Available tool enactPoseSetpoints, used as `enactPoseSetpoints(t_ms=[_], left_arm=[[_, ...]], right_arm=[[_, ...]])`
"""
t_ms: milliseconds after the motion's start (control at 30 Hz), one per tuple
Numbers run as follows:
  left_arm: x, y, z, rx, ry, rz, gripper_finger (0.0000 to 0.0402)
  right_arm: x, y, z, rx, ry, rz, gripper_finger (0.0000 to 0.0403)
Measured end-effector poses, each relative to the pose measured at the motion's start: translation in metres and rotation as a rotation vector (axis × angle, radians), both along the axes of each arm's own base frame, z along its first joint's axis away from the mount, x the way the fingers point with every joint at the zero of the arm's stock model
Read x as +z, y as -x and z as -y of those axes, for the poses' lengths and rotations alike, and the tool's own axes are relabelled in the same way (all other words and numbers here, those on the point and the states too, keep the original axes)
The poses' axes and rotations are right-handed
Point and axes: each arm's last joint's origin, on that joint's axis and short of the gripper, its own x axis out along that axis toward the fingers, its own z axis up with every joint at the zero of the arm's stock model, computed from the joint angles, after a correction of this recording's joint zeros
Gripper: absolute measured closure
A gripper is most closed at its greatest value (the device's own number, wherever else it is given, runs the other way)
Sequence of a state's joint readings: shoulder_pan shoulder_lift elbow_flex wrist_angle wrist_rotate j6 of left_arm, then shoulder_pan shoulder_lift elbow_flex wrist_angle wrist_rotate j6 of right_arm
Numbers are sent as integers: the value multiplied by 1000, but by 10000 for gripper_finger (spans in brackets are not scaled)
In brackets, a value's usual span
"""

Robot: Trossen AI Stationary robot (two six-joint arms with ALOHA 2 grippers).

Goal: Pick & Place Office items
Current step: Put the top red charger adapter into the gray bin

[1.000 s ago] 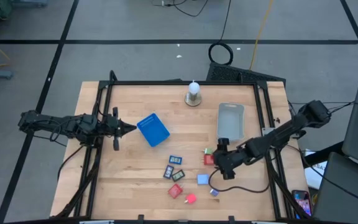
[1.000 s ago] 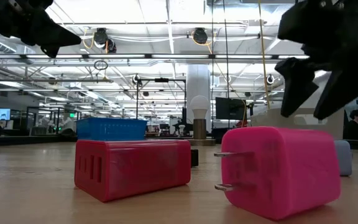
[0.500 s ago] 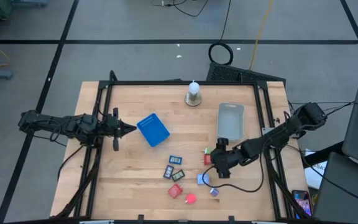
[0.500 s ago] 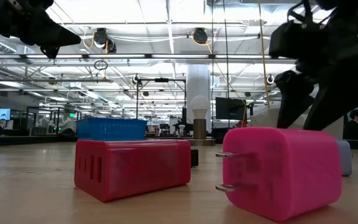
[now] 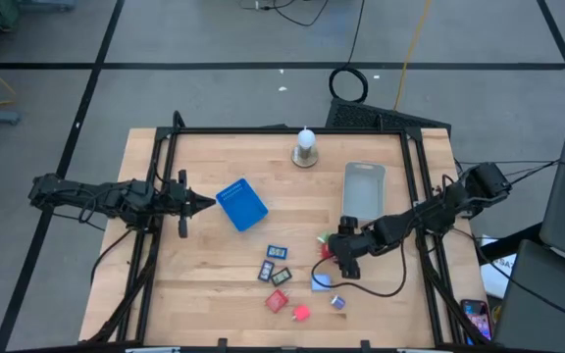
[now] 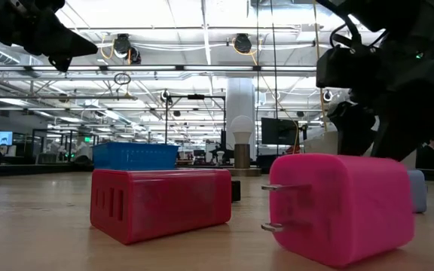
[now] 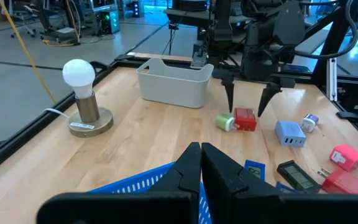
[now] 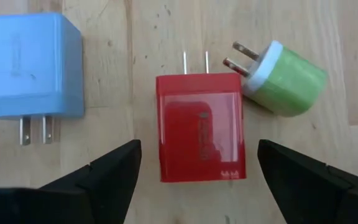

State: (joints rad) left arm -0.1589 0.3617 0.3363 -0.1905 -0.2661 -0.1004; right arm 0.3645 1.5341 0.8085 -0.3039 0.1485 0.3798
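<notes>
The red charger (image 8: 200, 126) lies flat on the tabletop (image 5: 214, 284), near the right side, its prongs pointing away from my right claw (image 8: 197, 165) and its long axis running straight out between the two fingers. The green plug (image 8: 283, 79) touches its far corner; the light blue charger (image 8: 28, 65) sits just beside it on the other flank. My right claw hangs directly over it, wide open, holding nothing. The left claw (image 7: 199, 167) waits shut and empty by the blue basket (image 5: 241, 205), well apart.

Open-plan lab: ceiling strip lights (image 6: 164, 22), monitors (image 6: 277, 129).
</notes>
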Motion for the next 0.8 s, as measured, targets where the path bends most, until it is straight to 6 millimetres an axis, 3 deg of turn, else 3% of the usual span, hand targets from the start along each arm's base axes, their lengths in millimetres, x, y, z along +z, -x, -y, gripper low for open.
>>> enactPoseSetpoints(t_ms=[600,800], left_arm=[[0,0,0,0,0,-1,385],[0,0,0,0,0,-1,385]], right_arm=[[-8,1,1,52,-15,55,157],[-10,2,3,61,-5,51,200]])
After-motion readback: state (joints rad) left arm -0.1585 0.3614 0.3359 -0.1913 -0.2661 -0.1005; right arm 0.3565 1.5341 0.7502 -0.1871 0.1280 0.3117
